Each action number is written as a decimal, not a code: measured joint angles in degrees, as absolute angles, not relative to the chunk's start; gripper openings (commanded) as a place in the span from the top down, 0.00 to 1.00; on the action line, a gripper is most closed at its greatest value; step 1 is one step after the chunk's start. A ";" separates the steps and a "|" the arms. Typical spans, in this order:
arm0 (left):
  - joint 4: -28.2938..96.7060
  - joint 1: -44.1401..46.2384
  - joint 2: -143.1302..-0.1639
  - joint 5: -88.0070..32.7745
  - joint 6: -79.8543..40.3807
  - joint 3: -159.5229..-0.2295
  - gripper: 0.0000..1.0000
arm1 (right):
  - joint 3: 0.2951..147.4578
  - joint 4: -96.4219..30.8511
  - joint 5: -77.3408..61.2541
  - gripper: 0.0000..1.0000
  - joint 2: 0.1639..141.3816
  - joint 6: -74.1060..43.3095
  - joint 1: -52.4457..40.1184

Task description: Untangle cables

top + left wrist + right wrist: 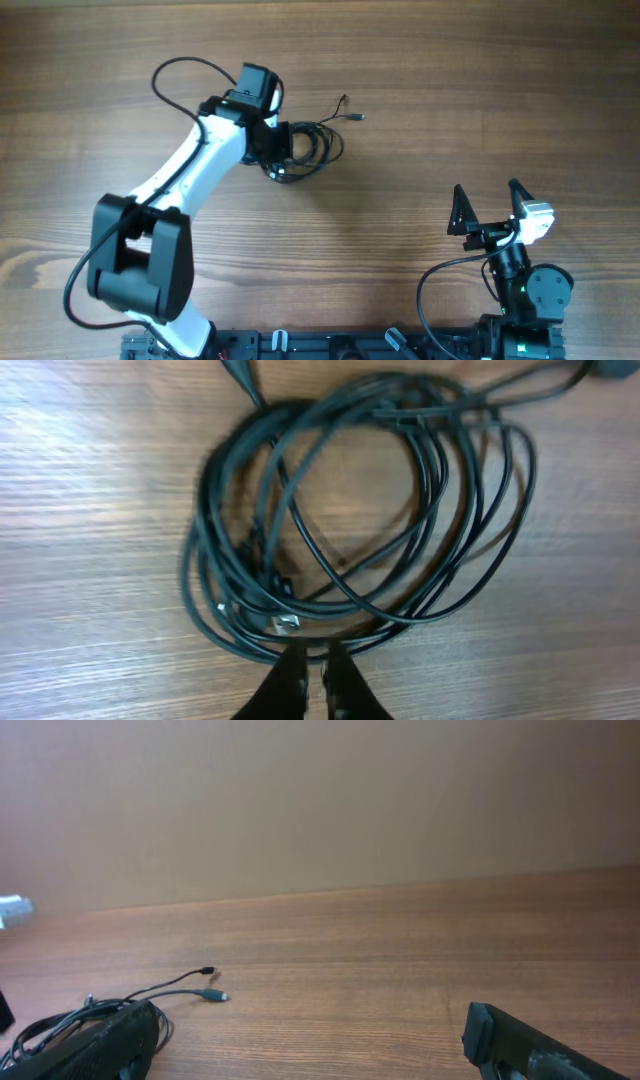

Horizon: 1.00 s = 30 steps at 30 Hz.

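Observation:
The cables are several thin black cords lying in one tangled coil on the wooden table, with two plug ends trailing off to the right. In the left wrist view the coil fills the frame and a silver-tipped plug lies inside it. My left gripper sits at the coil's left edge. Its fingers are nearly together, empty and held above the coil. My right gripper is open and empty, far from the coil at the front right. The right wrist view shows its fingers wide apart and the plug ends ahead.
The left arm's own thicker black cable arcs over the table behind the arm. The arm bases stand along the front edge. A plain wall rises behind the table's far edge.

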<state>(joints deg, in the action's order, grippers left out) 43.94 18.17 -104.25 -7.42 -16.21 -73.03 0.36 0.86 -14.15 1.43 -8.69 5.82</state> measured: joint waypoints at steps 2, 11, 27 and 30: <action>44.03 19.33 -105.01 -7.42 -16.19 -72.93 0.71 | 0.36 0.86 -14.15 0.00 1.43 -8.67 5.82; 43.00 22.02 -105.10 -7.40 -18.17 -69.63 0.38 | 0.36 0.86 -14.13 0.00 1.43 -8.67 5.82; 30.33 22.02 -105.12 -7.40 -19.86 -64.07 0.49 | 0.36 0.86 -14.15 0.00 1.43 -8.67 5.82; 31.20 22.02 -105.12 -7.40 -19.86 -63.99 0.51 | 0.36 0.86 -14.15 0.00 1.43 -8.67 5.82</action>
